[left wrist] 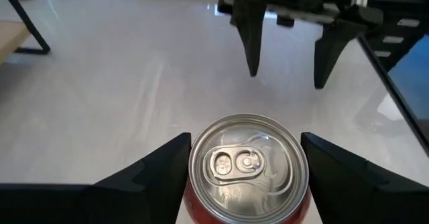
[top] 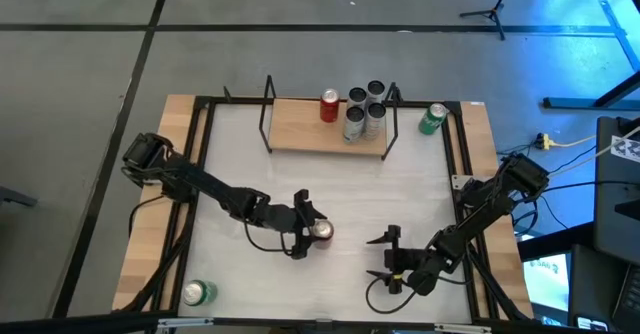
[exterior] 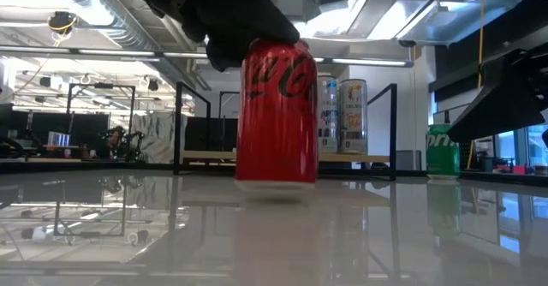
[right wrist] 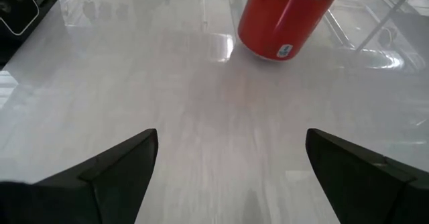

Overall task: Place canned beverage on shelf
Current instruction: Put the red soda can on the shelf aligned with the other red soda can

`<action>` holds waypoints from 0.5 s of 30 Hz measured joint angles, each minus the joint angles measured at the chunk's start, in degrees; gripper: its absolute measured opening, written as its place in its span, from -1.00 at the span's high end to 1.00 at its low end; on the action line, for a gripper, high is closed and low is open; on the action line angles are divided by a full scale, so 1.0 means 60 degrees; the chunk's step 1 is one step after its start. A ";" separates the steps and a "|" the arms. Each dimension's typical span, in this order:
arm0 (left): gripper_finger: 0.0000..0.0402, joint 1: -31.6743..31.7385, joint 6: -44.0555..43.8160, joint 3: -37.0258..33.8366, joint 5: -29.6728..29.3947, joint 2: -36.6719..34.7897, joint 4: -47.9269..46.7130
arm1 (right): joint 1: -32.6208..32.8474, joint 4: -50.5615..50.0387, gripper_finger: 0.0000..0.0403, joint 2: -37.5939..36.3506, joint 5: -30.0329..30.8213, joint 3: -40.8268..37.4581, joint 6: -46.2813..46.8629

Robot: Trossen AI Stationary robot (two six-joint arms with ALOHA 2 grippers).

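Observation:
A red cola can (top: 322,231) is held upright just above the white tabletop, just left of the middle and toward the near edge. My left gripper (top: 314,227) reaches it from the table's left and is shut on it; in the left wrist view the can's silver top (left wrist: 247,163) lies between my two fingers. My right gripper (top: 379,257) is open and empty, a short way to the can's right; it faces the can (right wrist: 288,16). The shelf (top: 300,129), a light-wood board in a black rod frame, stands at the far edge with a red can (top: 329,106) and several silver cans (top: 365,109) on it. My left gripper pinches the red can between its two fingers, one on each side of the can's upper wall (left wrist: 194,177), just below the rim. The fingers come from the table's left, slanting down from above. The can is upright, its base (exterior: 276,180) a little above the tabletop.
A green can (top: 432,119) stands on the table just right of the shelf. Another green can (top: 198,292) lies at the near left corner. A black rod frame (top: 200,124) runs round the tabletop. Open tabletop lies between the red can and the shelf.

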 joint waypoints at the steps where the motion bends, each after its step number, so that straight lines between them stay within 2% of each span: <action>1: -0.25 -0.0001 -0.0004 0.0000 0.0000 0.0016 -0.0063 | 0.0002 0.0000 -0.87 -0.0005 0.0002 0.0000 0.0000; 15: -0.25 -0.0046 0.0009 0.0000 -0.0071 0.0024 -0.0136 | 0.0004 0.0000 -0.87 -0.0005 0.0005 0.0000 0.0000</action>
